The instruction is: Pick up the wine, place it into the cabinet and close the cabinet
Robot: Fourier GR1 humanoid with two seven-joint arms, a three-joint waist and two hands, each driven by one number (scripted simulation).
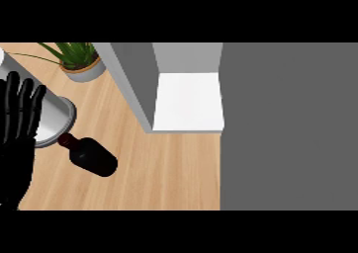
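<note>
A dark wine bottle (pixel 92 156) lies on its side on a light wooden table (pixel 167 173), neck pointing up-left toward a grey cylindrical container (pixel 56 121) that it appears to touch. The left hand (pixel 14 123) shows at the view's left edge, fingers straight and spread, holding nothing. Beyond the bottle, an open cabinet (pixel 134 84) shows a white inner shelf (pixel 189 101) between grey walls. A potted plant (pixel 79 62) sits at the far corner. A plain grey surface (pixel 291 128) fills the view's right side.
</note>
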